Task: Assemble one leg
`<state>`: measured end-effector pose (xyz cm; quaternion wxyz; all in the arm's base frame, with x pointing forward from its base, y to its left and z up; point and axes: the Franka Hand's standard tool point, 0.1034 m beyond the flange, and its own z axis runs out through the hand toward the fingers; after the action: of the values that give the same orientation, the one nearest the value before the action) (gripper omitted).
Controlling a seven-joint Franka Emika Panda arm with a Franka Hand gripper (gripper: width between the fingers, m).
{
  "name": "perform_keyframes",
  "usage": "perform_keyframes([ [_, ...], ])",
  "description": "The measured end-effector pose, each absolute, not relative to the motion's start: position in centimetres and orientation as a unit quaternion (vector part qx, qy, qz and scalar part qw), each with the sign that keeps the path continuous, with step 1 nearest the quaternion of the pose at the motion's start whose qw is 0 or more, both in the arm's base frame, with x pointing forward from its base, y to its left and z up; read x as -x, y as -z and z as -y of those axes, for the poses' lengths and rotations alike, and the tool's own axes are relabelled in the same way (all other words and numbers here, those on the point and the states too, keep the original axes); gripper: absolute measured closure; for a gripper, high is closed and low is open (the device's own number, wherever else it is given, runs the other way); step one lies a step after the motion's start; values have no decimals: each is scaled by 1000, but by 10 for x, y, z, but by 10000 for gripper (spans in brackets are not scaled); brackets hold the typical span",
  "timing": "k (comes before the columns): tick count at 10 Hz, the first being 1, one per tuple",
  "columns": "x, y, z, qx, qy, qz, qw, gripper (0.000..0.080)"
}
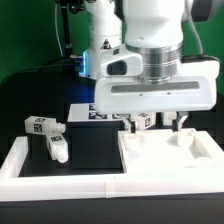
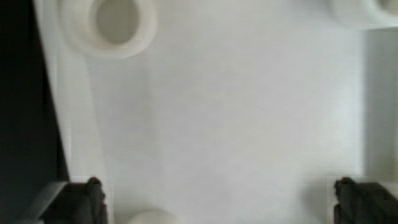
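My gripper hangs just above the large white square panel, jaws wide apart with nothing between them. In the wrist view the gripper shows its dark fingertips at both sides over the bare panel, which has a round hole near one edge. A pale rounded shape shows near one finger; I cannot tell what it is. Two legs lie on the black table at the exterior view's left: one further back, one nearer. A small tagged piece shows between the fingers, behind them.
A white L-shaped border runs along the left and front of the black table. The marker board lies behind the gripper. The arm's body fills the upper middle of the exterior view.
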<state>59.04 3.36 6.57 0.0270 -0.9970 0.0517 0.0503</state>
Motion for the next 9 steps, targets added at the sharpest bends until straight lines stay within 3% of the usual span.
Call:
perform_keyframes([
  [3, -584, -65, -36, 995, -76, -63, 28, 151],
  [5, -563, -70, -60, 981, -165, -90, 50, 151],
  [9, -534, -73, -81, 950, -298, -76, 53, 151],
])
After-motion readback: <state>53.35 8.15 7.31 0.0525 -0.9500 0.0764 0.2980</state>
